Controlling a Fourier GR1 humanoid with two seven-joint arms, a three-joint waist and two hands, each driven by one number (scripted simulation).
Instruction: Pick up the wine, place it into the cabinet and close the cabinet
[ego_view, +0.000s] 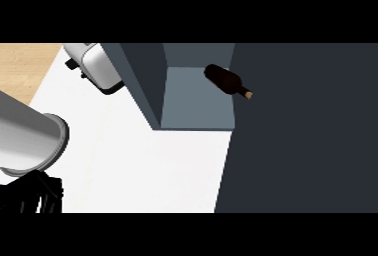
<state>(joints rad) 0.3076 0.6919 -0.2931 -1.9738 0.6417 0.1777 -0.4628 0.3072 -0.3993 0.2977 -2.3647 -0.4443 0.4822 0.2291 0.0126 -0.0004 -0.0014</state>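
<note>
A dark wine bottle (224, 79) with a tan cork end sits tilted inside the open cabinet (193, 102), at the right of its grey-blue shelf, neck pointing toward the lower right. The dark cabinet door (303, 130) stands open and fills the right side of the view; the bottle's neck overlaps its edge. My left hand (33, 196) shows at the lower left below its grey forearm (26, 137), fingers relaxed, holding nothing and far from the bottle. My right hand shows nowhere.
A silver toaster (96, 66) stands at the back left beside the cabinet's left wall. White counter (148, 170) stretches between my left arm and the door. Wooden floor (22, 65) lies beyond the counter's left edge.
</note>
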